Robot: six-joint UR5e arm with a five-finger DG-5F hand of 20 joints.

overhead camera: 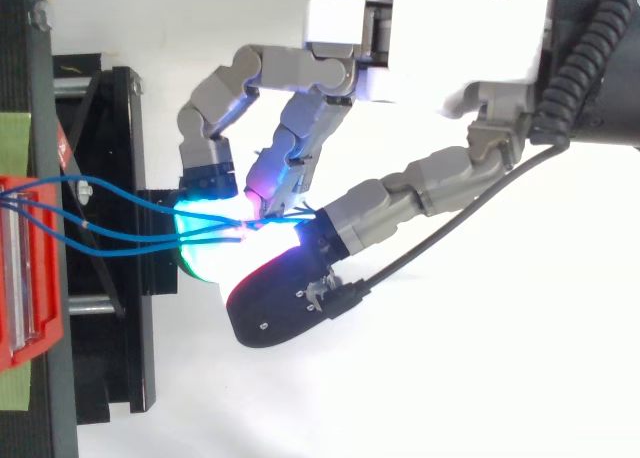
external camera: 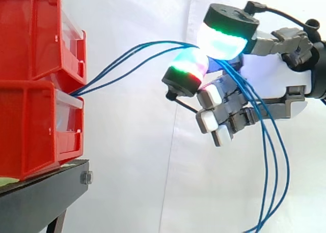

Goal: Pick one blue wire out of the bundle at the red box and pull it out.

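Observation:
Three thin blue wires [external camera: 127,60] come out of the gap between the two stacked red bins [external camera: 35,80] and run right and upward to my hand [external camera: 275,85]. The hand is shut on them: a cyan-green glowing pad [external camera: 224,37] above and a magenta-red pad [external camera: 188,67] below pinch the strands together. I cannot tell whether just one strand is caught. Past the pinch, the wires hang down in long loops [external camera: 277,167]. From above, the wires [overhead camera: 120,213] fan out from the red bin [overhead camera: 30,278] and meet at the glowing pads under the hand [overhead camera: 440,28].
The bins sit on a black stand [external camera: 41,197] at the left, with a bolt at its corner. A white curtain hangs behind. The other fingers are curled below the pinch, away from the bins.

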